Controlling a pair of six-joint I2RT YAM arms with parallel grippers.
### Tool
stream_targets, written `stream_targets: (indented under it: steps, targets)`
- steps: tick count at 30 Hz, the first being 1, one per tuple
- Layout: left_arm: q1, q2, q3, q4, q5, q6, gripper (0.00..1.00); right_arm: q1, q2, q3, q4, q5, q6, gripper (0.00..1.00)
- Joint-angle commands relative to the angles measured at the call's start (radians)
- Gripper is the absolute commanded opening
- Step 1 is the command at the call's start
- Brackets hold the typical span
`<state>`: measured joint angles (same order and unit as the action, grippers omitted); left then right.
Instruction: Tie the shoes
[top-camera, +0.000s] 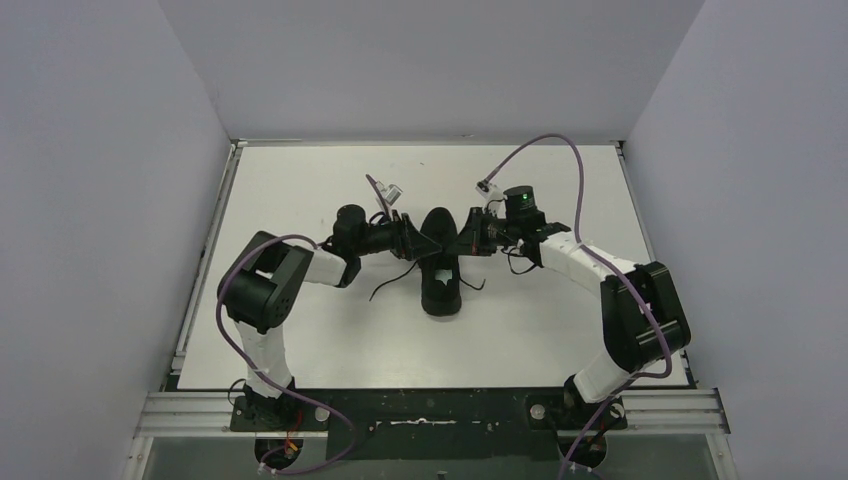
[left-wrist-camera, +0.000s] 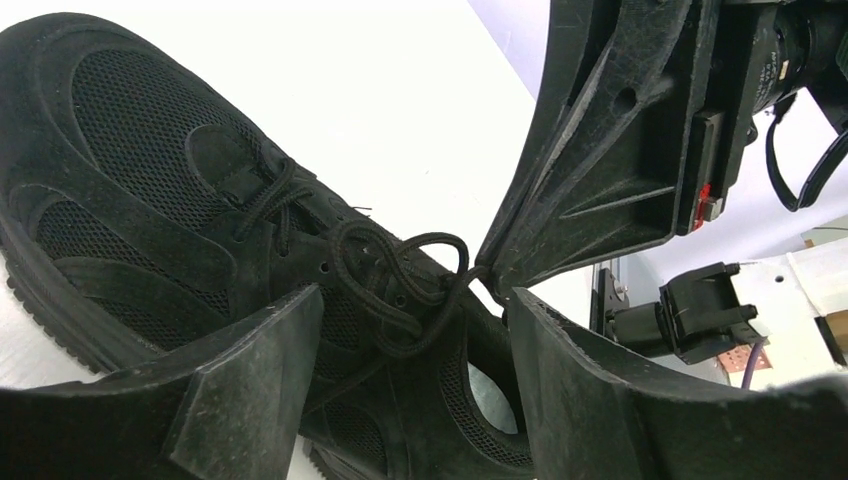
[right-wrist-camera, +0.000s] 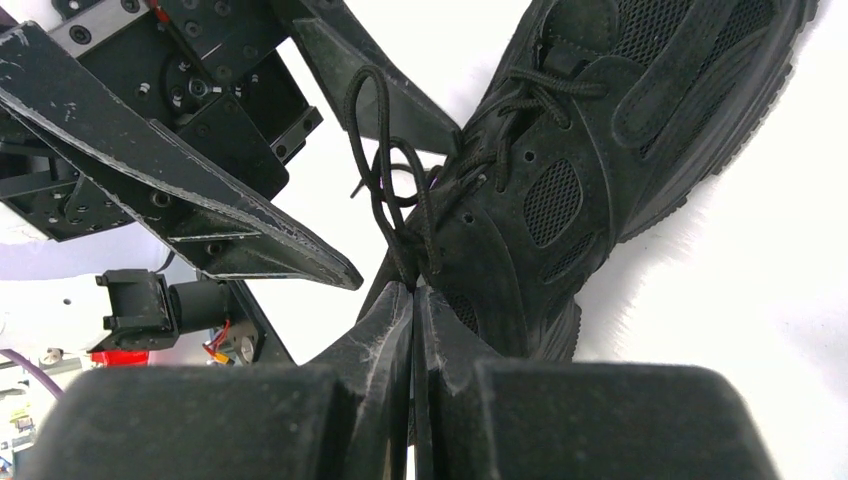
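The black shoe (top-camera: 441, 283) lies mid-table with its toe toward the far side, and both grippers meet over its laces. In the right wrist view my right gripper (right-wrist-camera: 412, 290) is shut on a black lace (right-wrist-camera: 385, 170) that rises in loops from the shoe (right-wrist-camera: 580, 170). My left gripper (left-wrist-camera: 415, 300) stands open, its fingers (left-wrist-camera: 250, 380) either side of the lace loops (left-wrist-camera: 400, 280) without touching them. The shoe (left-wrist-camera: 150, 190) fills that view, a pale patch showing inside its opening. From above, the left gripper (top-camera: 418, 240) and right gripper (top-camera: 463, 240) nearly touch tip to tip.
A loose lace end (top-camera: 392, 280) trails on the white table (top-camera: 300, 330) left of the shoe. Purple cables (top-camera: 545, 150) arch over both arms. Metal rails (top-camera: 205, 260) edge the table, and grey walls enclose it on three sides.
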<state>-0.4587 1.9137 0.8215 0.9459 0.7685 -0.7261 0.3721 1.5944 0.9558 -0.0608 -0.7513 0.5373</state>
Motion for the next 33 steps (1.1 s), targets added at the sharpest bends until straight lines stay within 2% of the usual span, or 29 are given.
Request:
stream_targets:
  steps: [1, 4, 8, 12, 15, 20, 29, 33]
  targets:
    - [-0.002, 0.011, 0.048, 0.075, 0.026, -0.006, 0.61, -0.002, 0.006, 0.050, 0.052, -0.009, 0.007, 0.00]
    - [-0.001, 0.016, 0.058, 0.069, 0.023, -0.012, 0.47, 0.000, 0.007, 0.051, 0.053, -0.011, 0.004, 0.00]
    - [-0.001, 0.016, 0.067, 0.042, 0.014, -0.003, 0.36, -0.001, -0.001, 0.054, 0.050, -0.020, 0.006, 0.00]
    - [0.000, 0.015, 0.075, 0.021, 0.015, 0.001, 0.31, -0.022, -0.030, 0.060, 0.013, -0.022, 0.002, 0.20]
    - [0.000, 0.014, 0.077, 0.020, 0.017, -0.004, 0.26, -0.035, -0.031, 0.079, -0.018, -0.012, -0.026, 0.31]
    - [0.000, 0.011, 0.075, 0.021, 0.023, -0.013, 0.20, -0.037, 0.042, 0.127, -0.030, -0.039, -0.047, 0.32]
    - [-0.002, 0.021, 0.079, 0.042, 0.025, -0.036, 0.17, -0.036, 0.125, 0.174, 0.005, -0.063, -0.036, 0.31]
    - [-0.001, 0.022, 0.083, 0.040, 0.032, -0.039, 0.16, -0.036, 0.148, 0.173, 0.031, -0.080, -0.022, 0.25]
